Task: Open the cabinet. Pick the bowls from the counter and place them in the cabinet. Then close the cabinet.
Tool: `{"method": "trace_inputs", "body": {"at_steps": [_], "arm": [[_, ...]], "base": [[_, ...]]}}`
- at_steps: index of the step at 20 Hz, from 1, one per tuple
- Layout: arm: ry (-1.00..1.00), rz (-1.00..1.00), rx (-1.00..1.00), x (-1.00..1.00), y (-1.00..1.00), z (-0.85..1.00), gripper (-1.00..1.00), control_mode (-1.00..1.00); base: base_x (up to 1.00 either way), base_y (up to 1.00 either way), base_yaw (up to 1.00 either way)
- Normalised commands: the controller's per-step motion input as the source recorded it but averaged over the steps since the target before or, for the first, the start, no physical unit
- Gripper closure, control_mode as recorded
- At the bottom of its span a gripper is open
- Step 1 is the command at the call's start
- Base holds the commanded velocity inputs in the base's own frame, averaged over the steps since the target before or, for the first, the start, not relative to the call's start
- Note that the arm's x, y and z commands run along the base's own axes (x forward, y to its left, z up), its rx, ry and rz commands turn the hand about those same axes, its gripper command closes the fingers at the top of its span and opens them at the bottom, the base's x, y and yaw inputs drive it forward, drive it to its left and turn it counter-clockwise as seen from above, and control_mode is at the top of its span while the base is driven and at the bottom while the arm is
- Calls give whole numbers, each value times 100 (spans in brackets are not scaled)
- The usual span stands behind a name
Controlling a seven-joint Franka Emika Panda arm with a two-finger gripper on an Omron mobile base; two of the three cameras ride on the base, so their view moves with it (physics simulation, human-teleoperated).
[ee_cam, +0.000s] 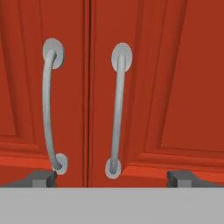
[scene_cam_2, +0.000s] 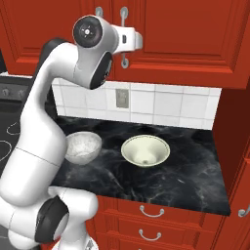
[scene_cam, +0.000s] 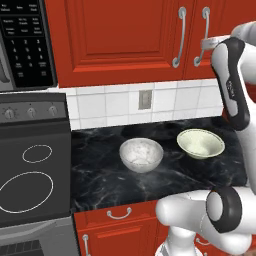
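The red cabinet (ee_cam: 175,87) has both doors shut. Its two curved silver bar handles hang side by side, the left handle (ee_cam: 49,105) and the right handle (ee_cam: 117,109). My gripper (ee_cam: 113,179) is open and empty just in front of them, its fingertips (ee_cam: 41,179) spread wider than the pair, touching neither. In the base views the hand (scene_cam: 209,44) is raised at handle height (scene_cam_2: 131,40). On the black marble counter (scene_cam: 100,185) stand the mottled grey-white bowl (scene_cam: 141,154) (scene_cam_2: 83,145) and, to its right, the cream bowl (scene_cam: 200,143) (scene_cam_2: 145,150), both upright and apart.
A dark stovetop (scene_cam: 30,175) with white rings adjoins the counter on the left, with a microwave (scene_cam: 25,45) above it. Red drawer fronts (scene_cam_2: 151,212) run below the counter. A tall red side panel (scene_cam_2: 234,127) bounds the counter on the right.
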Motion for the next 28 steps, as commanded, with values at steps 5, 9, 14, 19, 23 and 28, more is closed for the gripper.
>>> {"method": "trace_inputs", "body": {"at_steps": [5, 9, 14, 19, 23, 28], "arm": [[0, 0, 0, 37, 1, -1, -100, -100], [0, 0, 0, 33, 2, -8, -100, -100], [0, 0, 0, 38, 0, 0, -100, -100], [2, 0, 0, 38, -3, 0, -100, -100], [4, 0, 0, 46, -2, 0, -100, -100], [4, 0, 2, 46, -11, 0, -100, -100]], "base": [[0, 0, 0], [0, 0, 0], [0, 0, 0], [0, 0, 0], [0, 0, 0], [0, 0, 0]]}}
